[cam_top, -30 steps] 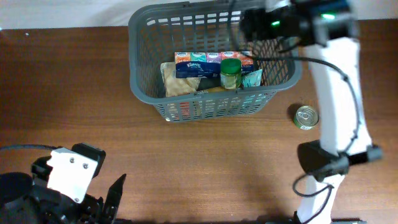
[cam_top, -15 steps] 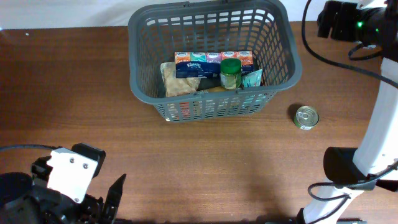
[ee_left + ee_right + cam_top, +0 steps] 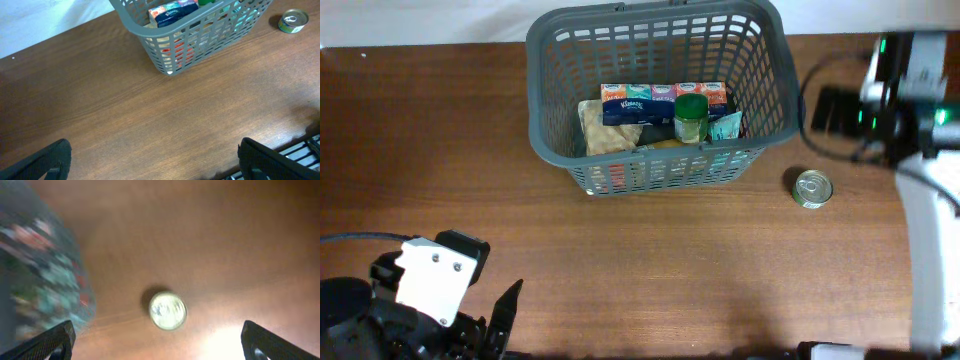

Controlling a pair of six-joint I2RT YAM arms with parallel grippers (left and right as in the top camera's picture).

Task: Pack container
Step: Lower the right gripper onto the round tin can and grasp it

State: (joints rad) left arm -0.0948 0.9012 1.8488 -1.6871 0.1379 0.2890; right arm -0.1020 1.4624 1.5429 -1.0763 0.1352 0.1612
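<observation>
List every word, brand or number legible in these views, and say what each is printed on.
"Kleenex": on the blue tissue pack inside the dark grey plastic basket.
Label of the green-lidded glass jar: too small to read.
Teal packet: print unreadable.
Lid of the small round tin can: too small overhead, blurred in the right wrist view.

Right wrist view: motion-blurred; container (image 3: 40,270) was a smear, tin (image 3: 168,311) lid unreadable. Left wrist view: container cut by top edge; tissue pack visible, lower contents (image 3: 172,10) behind lattice.
</observation>
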